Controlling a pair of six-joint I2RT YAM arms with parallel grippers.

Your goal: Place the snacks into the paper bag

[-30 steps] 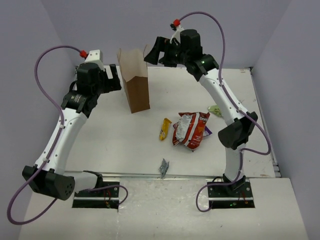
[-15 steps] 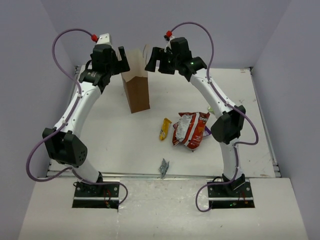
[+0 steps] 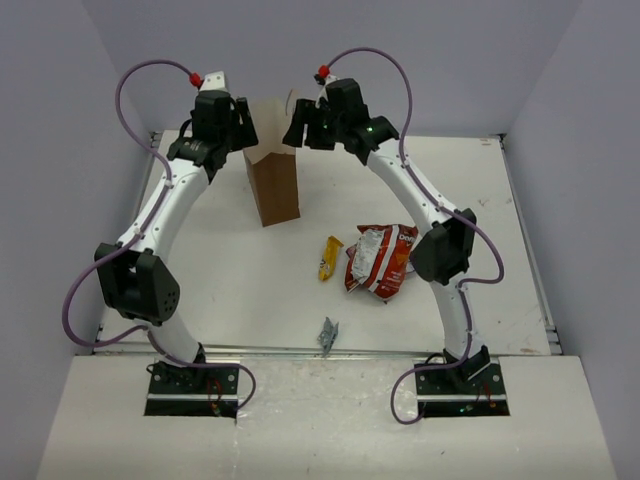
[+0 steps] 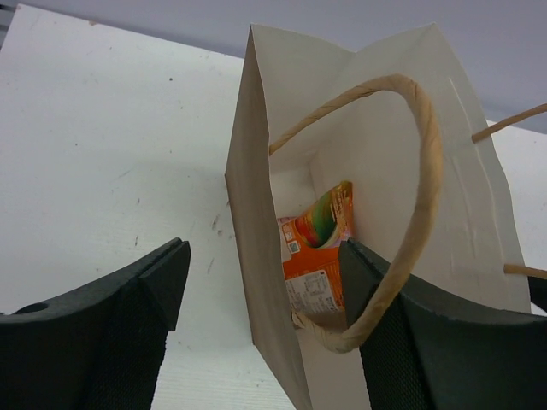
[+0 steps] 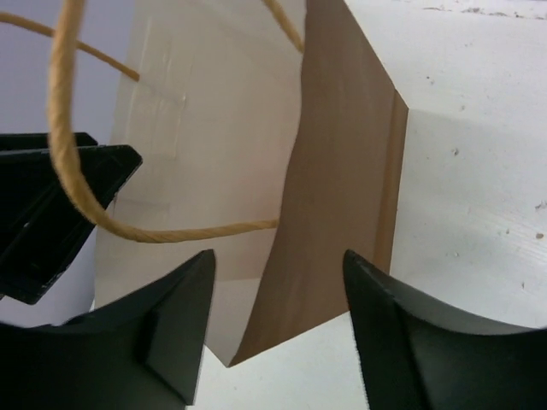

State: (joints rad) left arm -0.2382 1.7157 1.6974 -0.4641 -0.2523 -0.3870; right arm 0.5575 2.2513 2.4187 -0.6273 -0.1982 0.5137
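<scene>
The left gripper (image 4: 265, 246) is released. Its black jaws are apart astride one white-lined wall of the tall brown kraft paper bag (image 4: 376, 102), one finger outside at lower left, the other inside at lower right beside a twisted paper loop handle (image 4: 425, 162). An orange snack packet (image 4: 314, 248) lies at the bag's bottom. The right gripper (image 5: 280, 254) is likewise unclenched, straddling the bag's brown side wall. In the top view the bag is upright in the upper middle of the white table (image 3: 230, 270). The red-and-white chip bag (image 3: 380, 260) and slim yellow bar (image 3: 329, 257) lie at centre, just beside each other, with a grey foil scrap (image 3: 327, 335) below them.
</scene>
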